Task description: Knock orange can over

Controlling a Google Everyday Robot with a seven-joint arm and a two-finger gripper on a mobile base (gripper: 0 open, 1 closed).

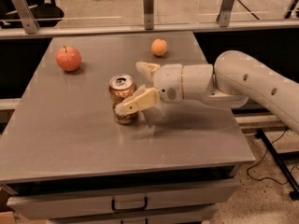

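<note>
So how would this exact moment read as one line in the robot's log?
orange can: upright | gripper: open, beside can, one finger across its front | status: not tipped yet

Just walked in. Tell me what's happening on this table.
The robot's arm reaches in from the right, and its gripper is at the orange can near the middle of the table. The jaws are open, the near one lying across the can's front, the other by its far right side. The can stands upright, not yet knocked over. A red apple and an orange sit apart near the back edge.
</note>
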